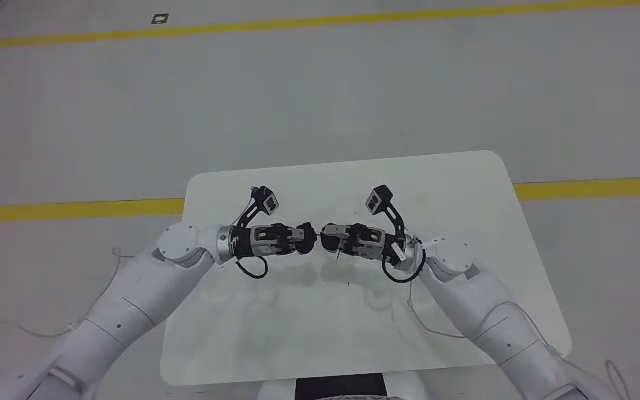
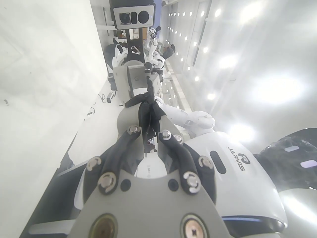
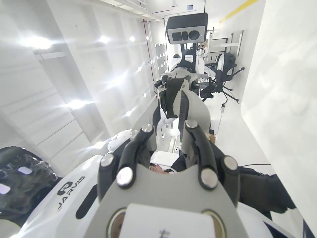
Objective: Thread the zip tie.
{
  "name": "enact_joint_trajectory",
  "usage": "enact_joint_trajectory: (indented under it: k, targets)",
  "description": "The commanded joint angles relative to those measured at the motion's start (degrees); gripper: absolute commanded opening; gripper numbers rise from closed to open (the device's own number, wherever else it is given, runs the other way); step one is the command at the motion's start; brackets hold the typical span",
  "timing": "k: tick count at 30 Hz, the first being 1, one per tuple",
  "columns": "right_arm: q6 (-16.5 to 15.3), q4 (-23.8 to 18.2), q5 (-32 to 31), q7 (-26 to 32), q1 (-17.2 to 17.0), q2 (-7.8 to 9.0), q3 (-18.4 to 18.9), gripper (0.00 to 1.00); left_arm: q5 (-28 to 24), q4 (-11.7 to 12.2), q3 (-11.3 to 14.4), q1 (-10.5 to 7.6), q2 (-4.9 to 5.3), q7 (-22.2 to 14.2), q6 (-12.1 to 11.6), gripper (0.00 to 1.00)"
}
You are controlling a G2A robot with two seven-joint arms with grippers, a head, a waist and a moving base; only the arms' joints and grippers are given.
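Zip tie (image 1: 340, 256), a thin dark sliver, hangs over the table's (image 1: 470, 180) centre, just at 6 o'clock of the right gripper (image 1: 324, 238). The left gripper (image 1: 311, 238) comes from 9 o'clock and the right from 3. They meet tip to tip, each with fingers pressed together.

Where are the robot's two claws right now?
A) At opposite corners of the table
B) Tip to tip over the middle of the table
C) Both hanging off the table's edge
B: in the top view the left gripper and the right gripper meet tip to tip above the middle of the white table.
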Motion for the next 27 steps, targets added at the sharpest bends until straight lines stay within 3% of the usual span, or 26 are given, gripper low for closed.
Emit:
enact_joint_trajectory:
  k: [1,10,27]
  targets:
    - [-0.3,0.0,-0.1,0.3,0.0,-0.01,0.1,0.06,0.0,0.0,0.0,0.00,0.00,0.0,0.0,0.00]
    - [-1.5,-0.3,-0.5,1.1,-0.5,0.01,0.6,0.18,0.0,0.0,0.0,0.00,0.00,0.0,0.0,0.00]
    - [-2.4,-1.1,-0.7,1.6,-1.3,-0.02,1.3,0.06,0.0,0.0,0.0,0.00,0.00,0.0,0.0,0.00]
